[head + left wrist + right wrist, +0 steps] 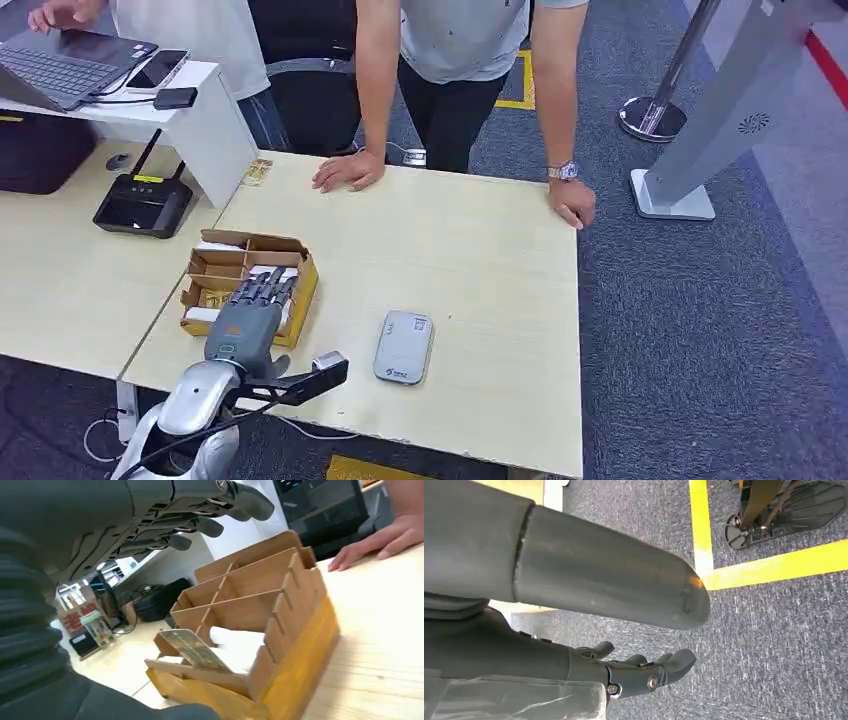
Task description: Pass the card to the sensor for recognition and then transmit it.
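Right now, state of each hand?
Left hand: open, holding nothing, fingers extended above the cardboard card box.
Right hand: open, holding nothing, hanging over the carpet.

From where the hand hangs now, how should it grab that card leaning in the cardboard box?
Probably by the card's raised upper edge, coming down from above. It leans tilted in a compartment of the box, its lower end tucked behind the front wall, so only the top sticks out free. The left hand hovers over the box, fingers spread; a thumb-and-finger pinch looks most workable.
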